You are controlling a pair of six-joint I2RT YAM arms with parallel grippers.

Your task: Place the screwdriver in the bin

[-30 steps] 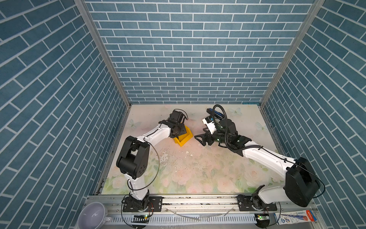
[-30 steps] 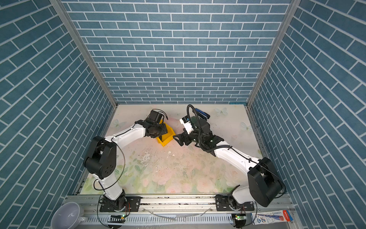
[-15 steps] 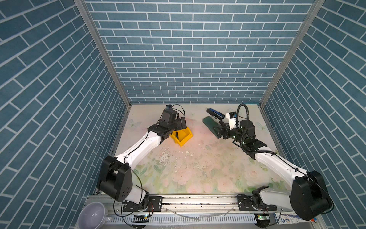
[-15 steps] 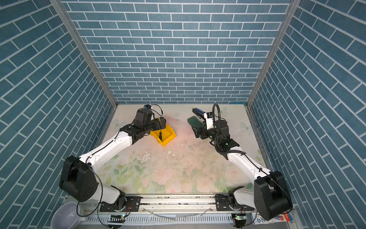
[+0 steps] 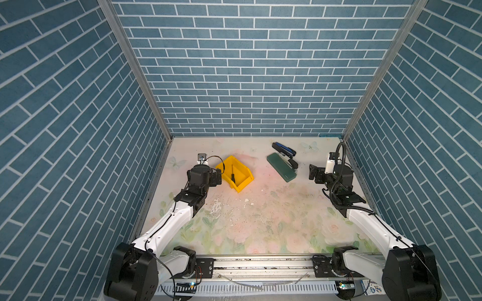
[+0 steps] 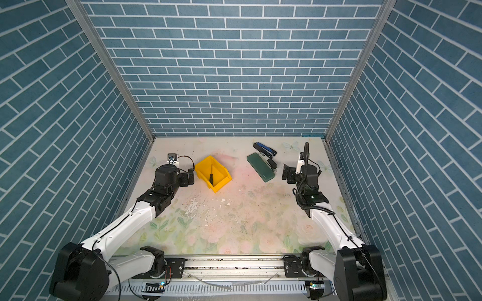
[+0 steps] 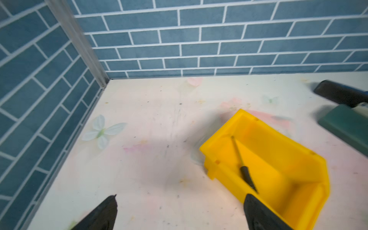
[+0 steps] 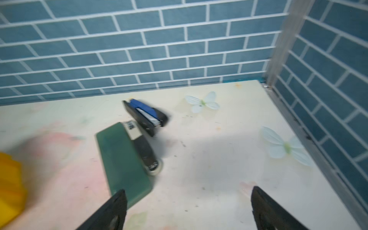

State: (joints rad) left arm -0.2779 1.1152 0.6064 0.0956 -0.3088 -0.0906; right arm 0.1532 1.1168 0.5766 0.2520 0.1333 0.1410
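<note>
yellow: one bin (image 5: pixel 243 170), holding one screwdriver (image 5: pixel 233 174).

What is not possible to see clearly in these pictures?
Left wrist view: the screwdriver handle's end, behind the wall of the bin.
Right wrist view: the bin, blurred, cut by the picture edge.
Right wrist view: the label beside the green case, too blurred to read.

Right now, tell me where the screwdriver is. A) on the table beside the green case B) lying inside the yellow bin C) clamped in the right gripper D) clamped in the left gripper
B: the screwdriver lies inside the bin, while the left gripper and right gripper stand open and empty.
</note>
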